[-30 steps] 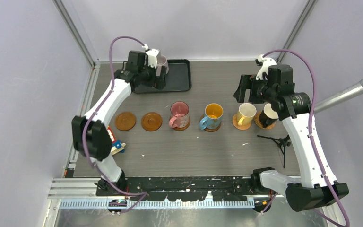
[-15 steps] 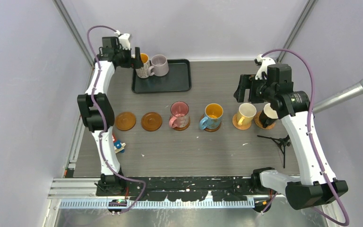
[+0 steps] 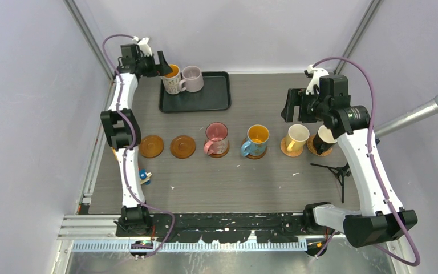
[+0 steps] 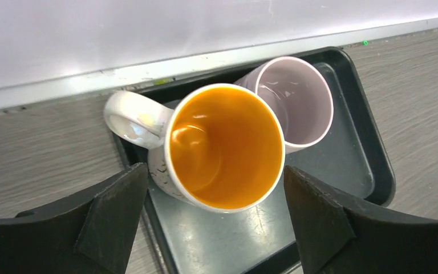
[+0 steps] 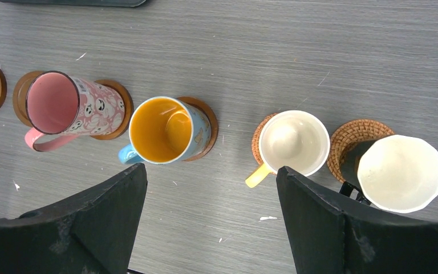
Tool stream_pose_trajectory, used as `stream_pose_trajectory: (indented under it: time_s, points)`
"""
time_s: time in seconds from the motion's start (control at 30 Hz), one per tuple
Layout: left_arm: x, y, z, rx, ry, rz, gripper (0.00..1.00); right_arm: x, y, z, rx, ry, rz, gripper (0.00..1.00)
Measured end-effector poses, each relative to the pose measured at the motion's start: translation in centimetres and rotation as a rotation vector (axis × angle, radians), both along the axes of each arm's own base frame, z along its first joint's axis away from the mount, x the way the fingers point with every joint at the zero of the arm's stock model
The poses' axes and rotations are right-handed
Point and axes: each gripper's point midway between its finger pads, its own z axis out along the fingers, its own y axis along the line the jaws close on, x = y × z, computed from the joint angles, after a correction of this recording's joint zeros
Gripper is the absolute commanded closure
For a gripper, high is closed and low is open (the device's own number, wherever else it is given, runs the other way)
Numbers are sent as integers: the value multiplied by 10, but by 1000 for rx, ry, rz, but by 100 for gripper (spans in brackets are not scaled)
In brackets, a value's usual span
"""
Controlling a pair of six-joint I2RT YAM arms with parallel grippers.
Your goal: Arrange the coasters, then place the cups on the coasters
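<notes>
On the black tray (image 3: 205, 100) at the back left stand a white cup with an orange inside (image 3: 172, 79) (image 4: 225, 145) and a lilac cup (image 3: 192, 79) (image 4: 296, 103), touching each other. My left gripper (image 3: 163, 64) (image 4: 217, 228) is open, its fingers on either side of the white cup without touching it. Two bare coasters (image 3: 151, 146) (image 3: 183, 146) lie in the row's left end. To their right, each on its own coaster, stand the pink (image 5: 54, 105), blue (image 5: 165, 128), yellow (image 5: 293, 142) and black (image 5: 399, 171) cups. Above that row my right gripper (image 3: 292, 109) (image 5: 211, 217) hangs open and holds nothing.
A small black tripod (image 3: 336, 170) lies at the right, near the black cup. A small blue and red object (image 3: 144, 176) sits by the left arm. A microphone (image 3: 433, 107) pokes in from the right wall. The frame rail runs just behind the tray.
My left arm has swung from above the tray out to the back left corner and now faces the white cup from the left. The right arm has barely moved.
</notes>
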Motion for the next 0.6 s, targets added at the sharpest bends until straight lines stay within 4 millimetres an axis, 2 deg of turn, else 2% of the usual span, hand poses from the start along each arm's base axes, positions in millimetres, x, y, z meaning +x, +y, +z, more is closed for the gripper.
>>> stream_pose_trajectory:
  time_s: [0.3, 0.47, 0.6]
  points:
    - [-5, -22, -22, -75, 52, -24, 15, 3, 0, 8, -9, -15, 9, 12]
    - [-39, -40, -48, -84, 139, -63, 15, 3, 0, 8, -11, -12, 11, 12]
    - [-68, -73, -56, -66, 168, -155, 15, 3, 0, 8, -8, -12, 13, 12]
